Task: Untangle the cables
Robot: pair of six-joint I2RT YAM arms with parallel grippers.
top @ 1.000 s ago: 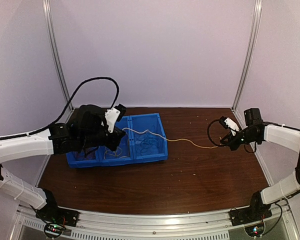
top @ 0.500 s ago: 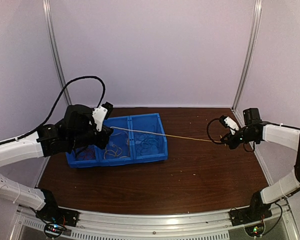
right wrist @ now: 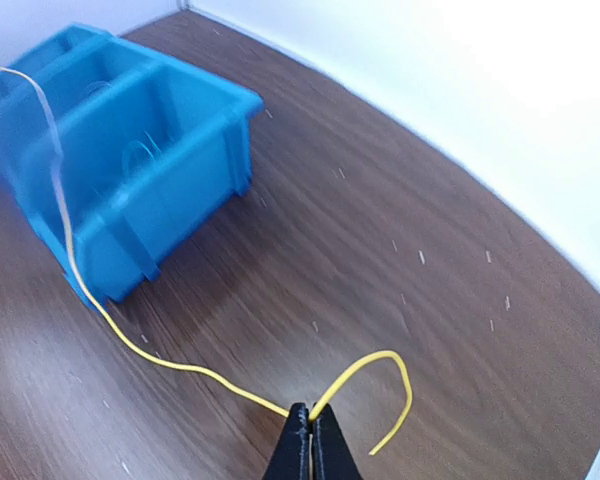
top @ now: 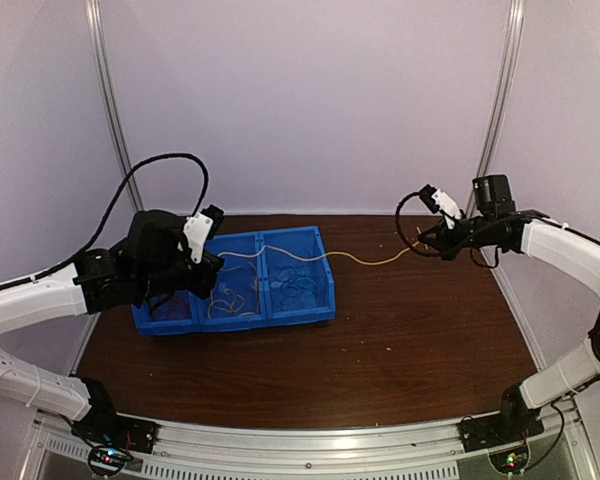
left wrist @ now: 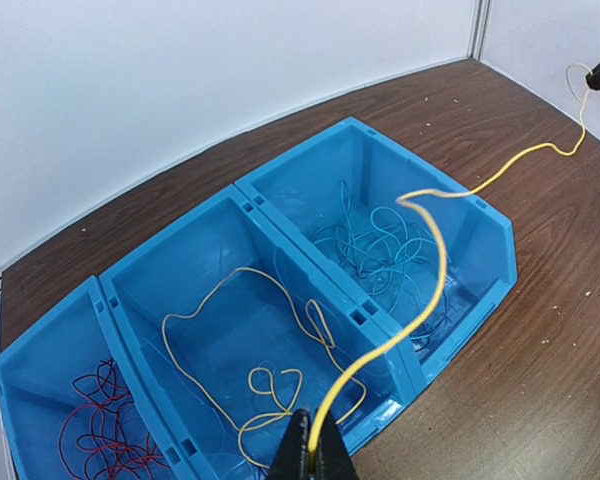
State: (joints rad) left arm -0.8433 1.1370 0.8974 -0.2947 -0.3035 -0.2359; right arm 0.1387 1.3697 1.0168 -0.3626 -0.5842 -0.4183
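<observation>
One yellow cable runs from my left gripper over the blue bin's right compartment to my right gripper. Both grippers are shut on it. From above, this yellow cable sags in a slack curve between the left gripper over the bin and the right gripper raised at the back right. A short free end curls past the right gripper's jaws. Red cables lie in the bin's left compartment, a loose yellow cable in the middle one, and light blue cables in the right one.
The blue three-compartment bin stands on the dark wooden table at the left centre. Thick black arm cables loop above the left arm. White walls with metal posts close in the back and sides.
The right gripper has risen and swung back and left, so the yellow cable, pulled straight half a second ago, now sags. The left gripper drew back left earlier and now holds still.
</observation>
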